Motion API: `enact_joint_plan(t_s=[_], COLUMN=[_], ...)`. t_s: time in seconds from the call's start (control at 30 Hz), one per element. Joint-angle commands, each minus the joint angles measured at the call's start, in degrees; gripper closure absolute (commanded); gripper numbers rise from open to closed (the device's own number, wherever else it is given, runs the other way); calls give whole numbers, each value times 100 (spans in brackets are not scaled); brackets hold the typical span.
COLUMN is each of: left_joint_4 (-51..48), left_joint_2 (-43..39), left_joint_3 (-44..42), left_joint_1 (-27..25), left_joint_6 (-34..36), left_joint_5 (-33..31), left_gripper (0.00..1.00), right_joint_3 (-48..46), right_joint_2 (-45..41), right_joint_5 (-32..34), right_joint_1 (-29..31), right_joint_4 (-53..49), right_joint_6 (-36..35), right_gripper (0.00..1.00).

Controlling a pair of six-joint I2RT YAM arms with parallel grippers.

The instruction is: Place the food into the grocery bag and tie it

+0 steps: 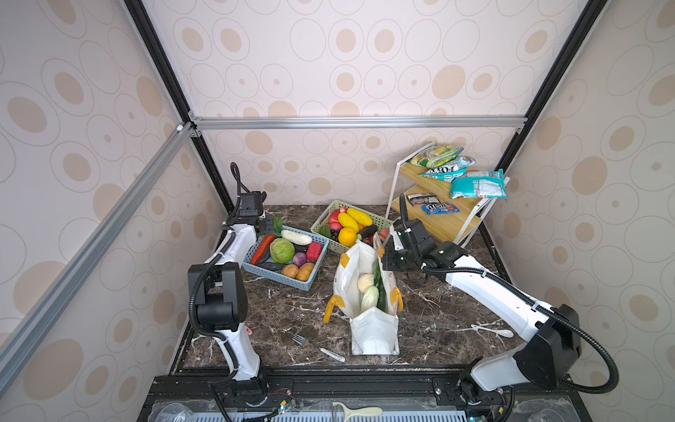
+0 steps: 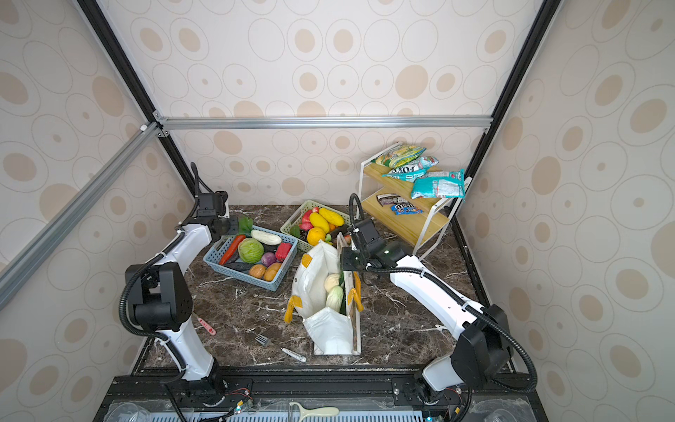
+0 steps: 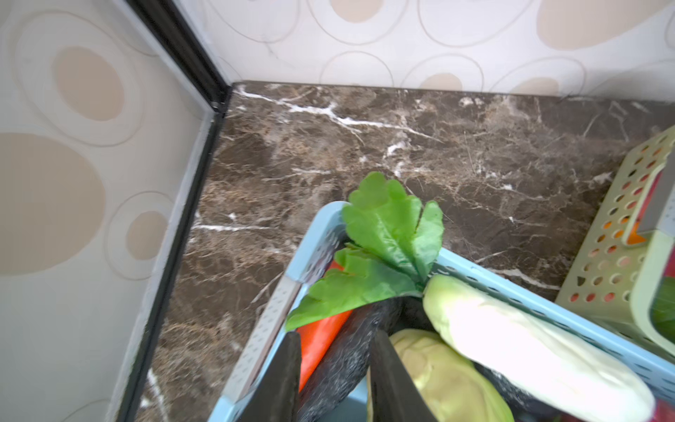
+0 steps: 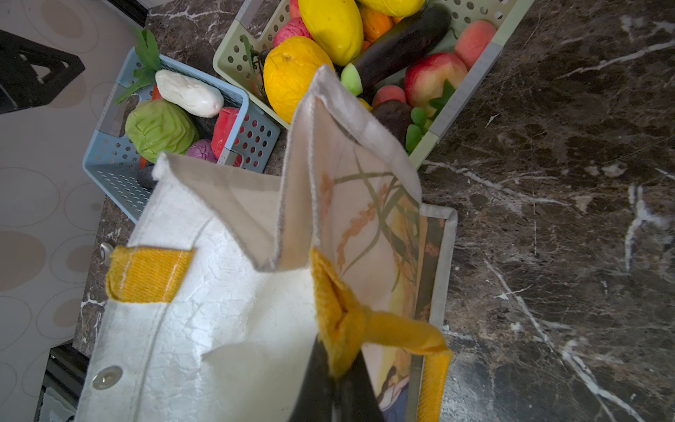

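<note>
The right gripper [image 4: 338,381] is clamped tight on the yellow strap handle [image 4: 347,325] at the rim of the grocery bag [image 4: 219,292]. The bag's open mouth spreads just below the gripper, and the beige knobbly ball [image 1: 366,282], pale cabbage [image 1: 369,299] and dark green cucumber [image 1: 381,292] lie inside near it. The left gripper [image 3: 334,339] is open above the back left corner of the blue basket [image 3: 317,237], with the green leaf [image 3: 387,226] just past the fingertips.
</note>
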Motion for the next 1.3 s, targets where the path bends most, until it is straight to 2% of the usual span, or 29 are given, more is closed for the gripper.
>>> enact_joint_plan(t_s=[0.0,0.17,0.47,0.8,0.9,1.07,1.13,1.27], left_joint_4=[-203,-304,-345,-336,-326,-378,-482,-586], left_joint_2=[421,659,1036,1402,1500,1681,1769,1769], left_joint_3=[191,249,404,400,372,390,450,467], left_joint_1=[54,55,56,65,96,197,280,481], left_joint_6=[130,207,226,166,131,-4,-83,-396], left_joint_5=[-298,-670,-488,-591,-587,-114,280,787], left_gripper=[68,68,63,65,60,57,57,60], right_joint_3=[-83,-101,-158,-165,-171,-157,-152,-154], right_joint_2=[-132,-116,-106,-134,-155,-177,-183,-203], right_joint_5=[20,31,66,117,127,145,127,120], right_joint_1=[38,31,33,36,31,34,33,41], right_joint_4=[20,39,102,81,50,39,39,52], right_joint_6=[26,81,143,182,191,205,215,245], right_gripper=[100,100,100,100,100,100,100,100])
